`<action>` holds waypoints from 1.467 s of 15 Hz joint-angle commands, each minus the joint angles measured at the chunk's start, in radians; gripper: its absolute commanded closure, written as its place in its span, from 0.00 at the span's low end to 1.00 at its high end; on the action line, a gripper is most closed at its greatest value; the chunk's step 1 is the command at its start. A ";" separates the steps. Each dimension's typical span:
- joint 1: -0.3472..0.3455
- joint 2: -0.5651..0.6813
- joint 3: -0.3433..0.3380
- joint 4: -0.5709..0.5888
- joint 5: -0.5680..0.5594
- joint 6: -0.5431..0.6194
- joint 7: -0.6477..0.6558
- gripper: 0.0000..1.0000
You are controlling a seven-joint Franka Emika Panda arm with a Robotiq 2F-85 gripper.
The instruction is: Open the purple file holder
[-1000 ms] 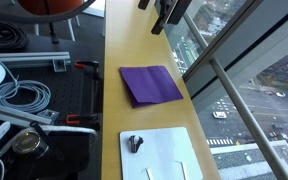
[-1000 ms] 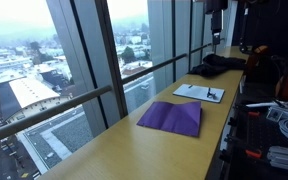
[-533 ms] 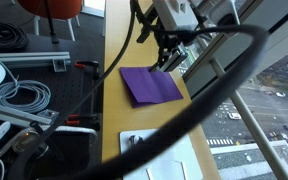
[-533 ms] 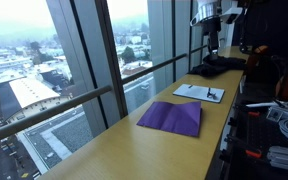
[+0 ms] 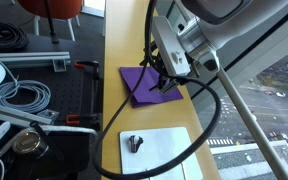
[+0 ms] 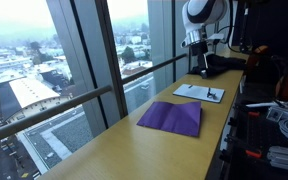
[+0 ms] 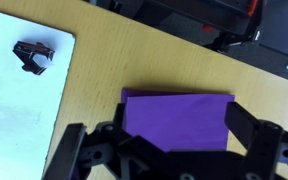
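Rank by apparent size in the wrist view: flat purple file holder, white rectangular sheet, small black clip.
1. White rectangular sheet, though cropped by the frame.
2. Flat purple file holder, partly hidden.
3. Small black clip.

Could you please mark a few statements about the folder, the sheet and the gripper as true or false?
1. The purple file holder lies closed and flat on the table. True.
2. The gripper is shut on the file holder. False: in the wrist view its fingers stand spread apart and hold nothing.
3. A small black clip sits on the white sheet. True.
4. The white sheet lies on top of the file holder. False: the two lie apart, with bare table between them.
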 commanded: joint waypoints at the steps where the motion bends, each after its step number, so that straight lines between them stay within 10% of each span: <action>1: -0.034 0.097 0.035 0.079 0.002 -0.002 0.014 0.00; 22: -0.078 0.457 0.124 0.328 0.001 -0.016 0.131 0.00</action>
